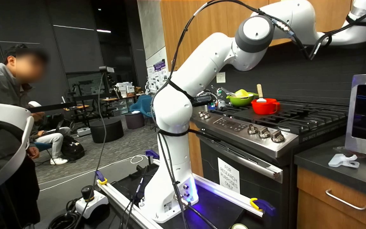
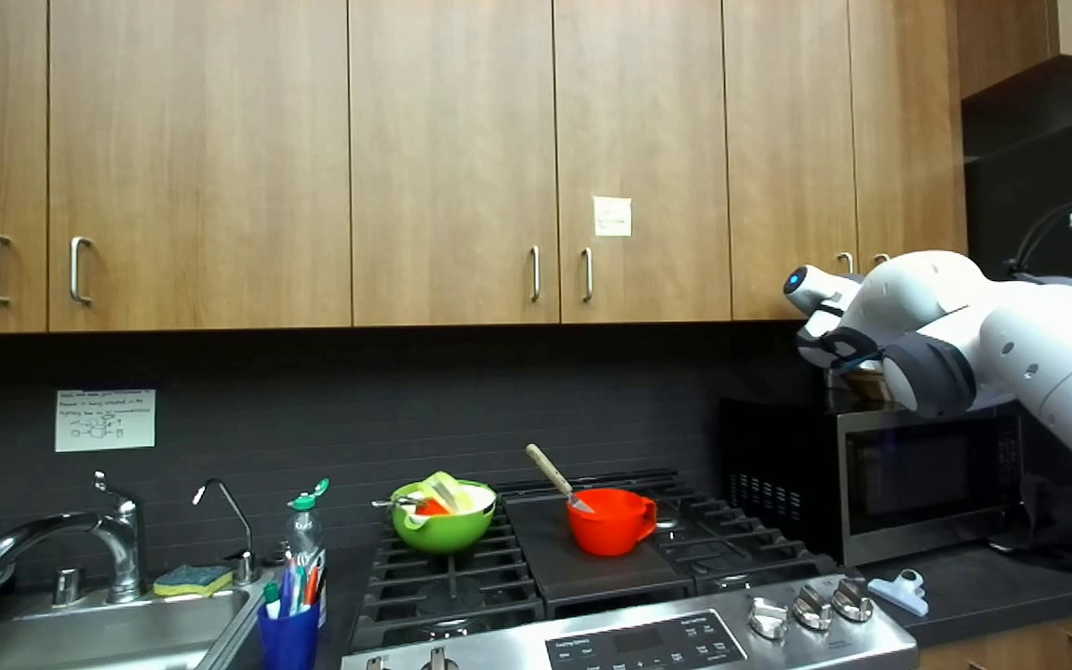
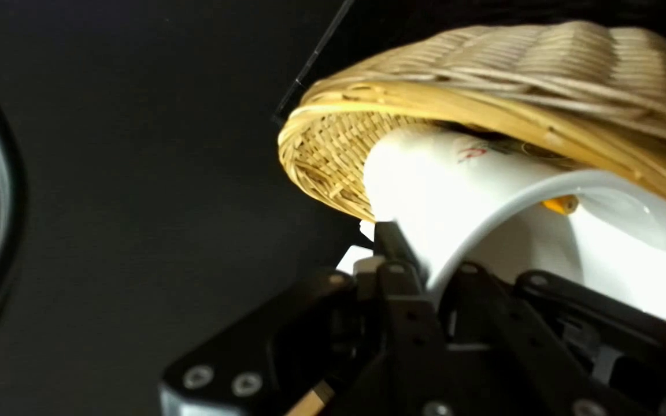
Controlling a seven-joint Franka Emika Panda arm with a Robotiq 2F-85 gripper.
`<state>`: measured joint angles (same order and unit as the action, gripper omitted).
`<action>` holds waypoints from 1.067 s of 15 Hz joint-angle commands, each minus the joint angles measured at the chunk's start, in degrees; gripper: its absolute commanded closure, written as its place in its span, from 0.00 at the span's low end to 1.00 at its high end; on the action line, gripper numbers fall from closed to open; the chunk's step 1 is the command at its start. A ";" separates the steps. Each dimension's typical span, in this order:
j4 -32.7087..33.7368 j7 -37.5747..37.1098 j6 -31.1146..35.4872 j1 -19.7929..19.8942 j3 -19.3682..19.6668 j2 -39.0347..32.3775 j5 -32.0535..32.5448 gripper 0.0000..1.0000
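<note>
End effector [image 3: 433,278] looks pinched nearly closed on the lip of the glossy white cylindrical cup [image 3: 448,179], centre-right in the wrist view, inside the tan wicker basket [image 3: 576,60]. I'd go slow so that thin bite doesn't twist.

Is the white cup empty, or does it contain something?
Not empty: the wrist view shows a small orange object inside the white cup; what it is, I cannot tell.

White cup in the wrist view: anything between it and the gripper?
Nothing visible: the gripper is closed on the white cup at its rim, one jaw inside, one outside. The wicker basket around the cup has its edge along the opposite side, away from the jaws.
</note>
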<state>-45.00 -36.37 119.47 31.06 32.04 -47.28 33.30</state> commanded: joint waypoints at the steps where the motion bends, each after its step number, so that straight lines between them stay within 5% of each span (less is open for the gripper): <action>1: 4.79 -3.35 -3.02 0.94 0.96 -2.71 -0.40 0.98; 16: 11.88 -24.12 -12.20 1.66 3.87 -6.25 -0.35 0.98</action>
<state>-37.33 -56.99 109.48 31.65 34.77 -52.31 33.37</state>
